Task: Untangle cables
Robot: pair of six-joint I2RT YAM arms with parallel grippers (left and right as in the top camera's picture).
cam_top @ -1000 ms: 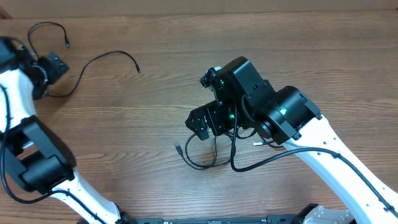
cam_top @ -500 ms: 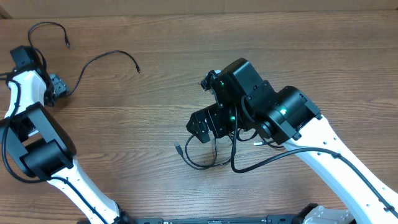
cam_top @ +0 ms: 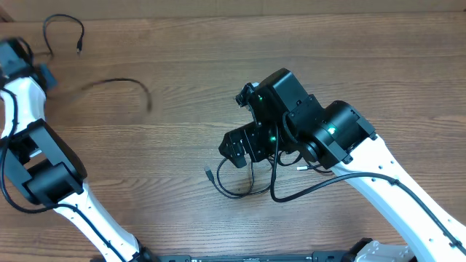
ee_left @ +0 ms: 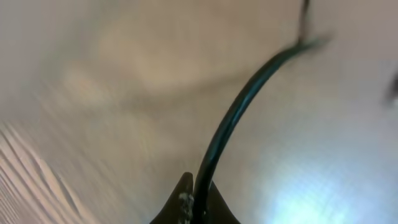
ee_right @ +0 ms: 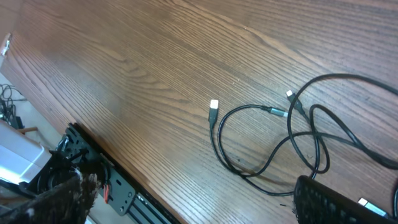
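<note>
The surface (cam_top: 182, 138) is brown wood with a clear, straight grain and a soft, low sheen. The cables (ee_left: 229, 118) have smooth black plastic sheaths and pale metal plugs (ee_right: 213, 106). The arms' shells (cam_top: 408, 200) are smooth white plastic, beside matt black housings (cam_top: 291, 98).

The overhead view looks straight down on the desk (cam_top: 182, 145) from high up. The left wrist view is very close and blurry. The right wrist view slants down near the desk's front edge, sharing the looped cables (ee_right: 271, 111) with overhead.
</note>
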